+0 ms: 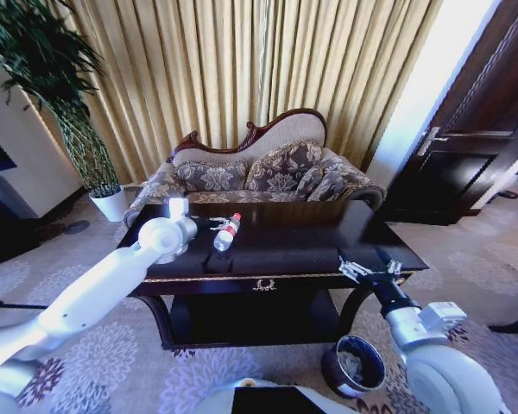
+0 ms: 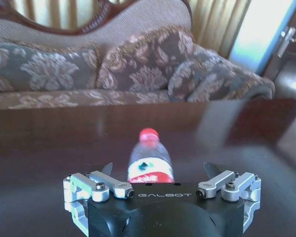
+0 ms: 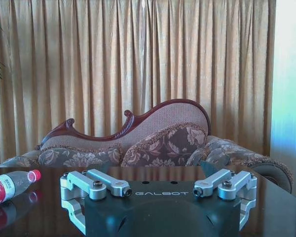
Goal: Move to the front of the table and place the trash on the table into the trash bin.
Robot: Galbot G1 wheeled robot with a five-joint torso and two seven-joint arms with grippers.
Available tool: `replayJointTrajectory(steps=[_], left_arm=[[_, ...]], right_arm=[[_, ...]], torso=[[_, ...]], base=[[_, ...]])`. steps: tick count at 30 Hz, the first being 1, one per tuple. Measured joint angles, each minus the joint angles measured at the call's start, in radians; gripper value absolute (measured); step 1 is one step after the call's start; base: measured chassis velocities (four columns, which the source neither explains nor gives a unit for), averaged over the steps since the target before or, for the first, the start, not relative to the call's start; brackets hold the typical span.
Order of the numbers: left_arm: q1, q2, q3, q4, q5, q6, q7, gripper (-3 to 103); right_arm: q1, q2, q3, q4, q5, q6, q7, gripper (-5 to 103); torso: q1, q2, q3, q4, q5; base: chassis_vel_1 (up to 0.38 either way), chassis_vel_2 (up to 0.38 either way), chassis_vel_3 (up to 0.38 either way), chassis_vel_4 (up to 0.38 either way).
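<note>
The left gripper [image 1: 214, 223] reaches out over the left part of the large dark glossy wooden table with gold edge trim [image 1: 293, 250], its white arm [image 1: 104, 285] stretching in from the robot's left. In the left wrist view its two dark fingers [image 2: 213, 170] stand apart, one on either side of the small clear plastic bottle with a red cap and red-and-white label [image 2: 149, 160]. The bottle sits between them with its capped end pointing away from the gripper's body; whether the fingertips touch it cannot be told. In the head view the bottle [image 1: 227, 233] lies tilted just ahead of that gripper, cap toward the sofa.

The right gripper [image 1: 367, 266] hovers at the table's front right edge, pointing level and well above the tabletop, and its fingers are spread with nothing between them. From its wrist view the bottle [image 3: 12, 186] lies well off to one side on the glossy top.

Below and just in front of the right gripper, on the patterned carpet, stands the small round dark trash bin with a pale rim [image 1: 354, 366], beside the table's front right leg.

Beyond the table sits a floral-patterned sofa with a carved dark wooden back [image 1: 259, 168], with gold pleated curtains [image 1: 242, 69] behind it.
</note>
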Motion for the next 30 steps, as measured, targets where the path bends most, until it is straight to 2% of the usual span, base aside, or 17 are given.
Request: replayJointTrajectory(steps=[2,6,20,30], left_arm=[[-0.009,-0.019,0.012,0.009,-0.003,0.036,-0.012,100],[-0.014,-0.041,0.026,0.018,-0.007,0.064,-0.037,100],[0.013,-0.035,0.026,0.03,0.002,0.066,-0.05,100],[0.038,-0.048,0.022,0.045,0.025,0.063,-0.034,100]], right_arm=[[-0.002,0.0,0.001,-0.002,-0.001,0.004,0.002,100],[-0.002,0.0,0.001,-0.007,-0.004,0.01,0.025,100],[0.016,-0.001,-0.009,-0.027,-0.005,0.011,0.03,100],[0.017,-0.004,-0.007,-0.032,-0.005,0.011,0.03,100]], torso=[[0.0,0.0,0.0,0.0,0.0001],[0.0,0.0,0.0,0.0001,0.0],[0.0,0.0,0.0,0.0003,0.0],[0.0,0.0,0.0,0.0001,0.0]], base=[[0.0,0.0,0.0,0.0],[0.0,0.0,0.0,0.0],[0.0,0.0,0.0,0.0],[0.0,0.0,0.0,0.0]])
